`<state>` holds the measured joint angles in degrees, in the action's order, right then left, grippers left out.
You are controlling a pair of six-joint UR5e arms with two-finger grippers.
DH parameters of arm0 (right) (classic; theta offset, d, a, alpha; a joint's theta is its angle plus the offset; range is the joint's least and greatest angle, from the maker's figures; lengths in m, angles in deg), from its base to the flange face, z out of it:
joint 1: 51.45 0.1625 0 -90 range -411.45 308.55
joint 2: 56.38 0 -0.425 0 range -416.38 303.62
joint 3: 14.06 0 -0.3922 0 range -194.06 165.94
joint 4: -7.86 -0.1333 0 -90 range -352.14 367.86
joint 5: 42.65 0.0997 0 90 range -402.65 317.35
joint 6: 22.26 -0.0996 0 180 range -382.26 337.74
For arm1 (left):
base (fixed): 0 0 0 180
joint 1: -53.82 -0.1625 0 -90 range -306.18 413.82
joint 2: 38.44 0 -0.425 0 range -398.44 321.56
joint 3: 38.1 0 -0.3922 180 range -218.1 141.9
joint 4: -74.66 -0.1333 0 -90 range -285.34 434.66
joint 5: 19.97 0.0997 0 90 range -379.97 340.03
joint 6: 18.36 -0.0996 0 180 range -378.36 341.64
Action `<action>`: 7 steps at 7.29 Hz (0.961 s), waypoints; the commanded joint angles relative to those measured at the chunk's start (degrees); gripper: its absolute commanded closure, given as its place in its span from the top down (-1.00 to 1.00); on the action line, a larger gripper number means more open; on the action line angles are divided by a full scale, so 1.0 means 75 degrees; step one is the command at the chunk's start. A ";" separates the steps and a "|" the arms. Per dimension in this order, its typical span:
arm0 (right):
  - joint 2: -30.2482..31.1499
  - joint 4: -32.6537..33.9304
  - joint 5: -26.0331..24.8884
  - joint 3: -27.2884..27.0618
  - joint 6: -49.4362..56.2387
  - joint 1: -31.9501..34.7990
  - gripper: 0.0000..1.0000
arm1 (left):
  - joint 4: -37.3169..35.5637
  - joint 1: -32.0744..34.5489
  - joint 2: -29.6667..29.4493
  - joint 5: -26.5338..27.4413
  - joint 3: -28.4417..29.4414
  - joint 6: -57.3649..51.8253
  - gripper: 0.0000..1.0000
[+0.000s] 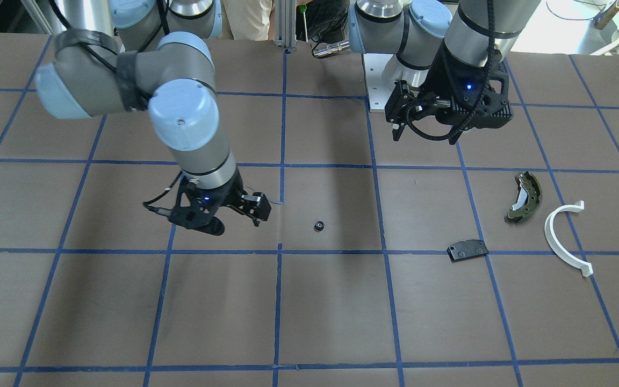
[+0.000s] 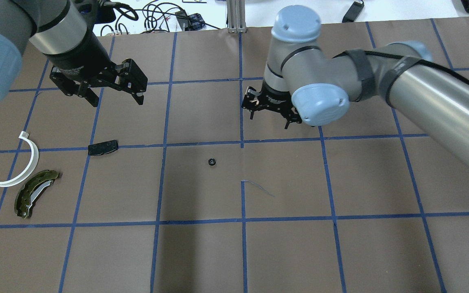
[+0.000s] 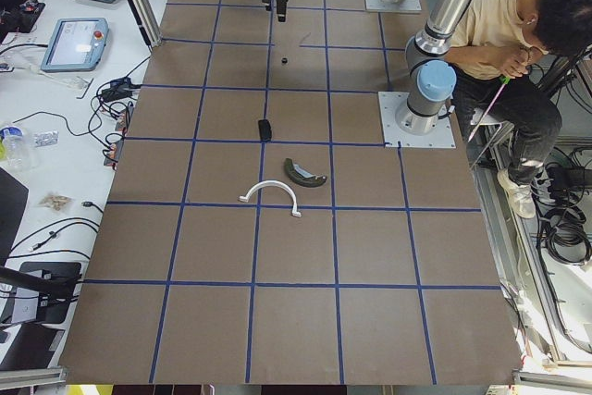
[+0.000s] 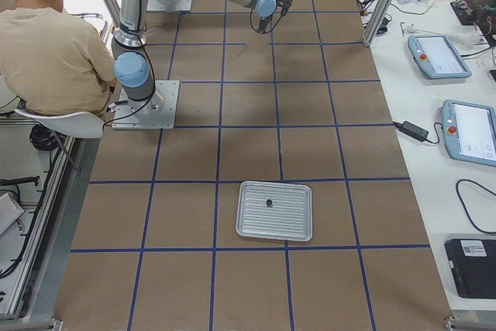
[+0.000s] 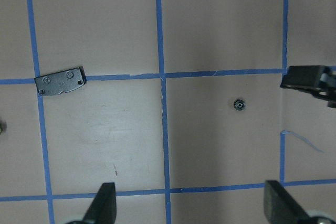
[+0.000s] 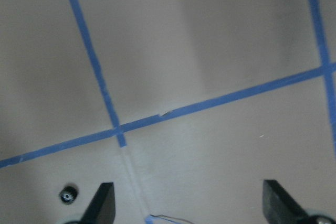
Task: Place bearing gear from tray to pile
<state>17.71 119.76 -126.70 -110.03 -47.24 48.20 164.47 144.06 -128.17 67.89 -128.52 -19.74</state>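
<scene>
On brown blue-taped table (image 1: 331,322), bearing gear (image 1: 319,226), tray (image 4: 291,222), operator (image 4: 54,44) seated alongside

**Left arm** (image 2: 59,24) and **right arm** (image 2: 421,89): silver-grey tubular links and rounded joints with pale blue caps, some showing a small centre screw. Black straps (image 2: 360,65) bind a black cable along the right arm. The wrist housings are matt black, each with a blue light. **Left gripper** (image 2: 116,99) and **right gripper** (image 2: 269,120): black, angular linkages. A black cable loops beside the left one.
</scene>
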 commanded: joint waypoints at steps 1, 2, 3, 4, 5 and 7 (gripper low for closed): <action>0.0632 -0.0749 -0.0300 -0.0001 0.2663 -0.1584 1.00 | -0.0079 0.0003 -0.0467 0.0003 -0.0376 0.0020 1.00; 0.0749 -0.0798 -0.0696 -0.0001 0.3846 -0.2194 1.00 | -0.0916 0.0003 -0.0748 -0.0020 -0.0947 0.0078 1.00; 0.0762 -0.0845 -0.0724 -0.0001 0.4843 -0.2955 1.00 | -0.2130 0.0026 -0.1018 -0.0020 -0.1707 0.0195 1.00; 0.0762 -0.0799 -0.0724 0.0011 0.5956 -0.3763 1.00 | -0.3570 0.0073 -0.1299 -0.0032 -0.2515 0.0440 1.00; 0.0762 -0.0775 -0.0735 0.0046 0.7313 -0.4490 1.00 | -0.4570 0.0259 -0.1557 -0.0032 -0.3080 0.0721 1.00; 0.0716 -0.0681 -0.0701 0.0058 0.9309 -0.5931 1.00 | -0.5677 0.0937 -0.2283 -0.0032 -0.3250 0.1901 1.00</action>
<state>23.25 114.32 -132.13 -109.70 12.98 10.75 127.38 148.22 -141.96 67.66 -151.72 -10.58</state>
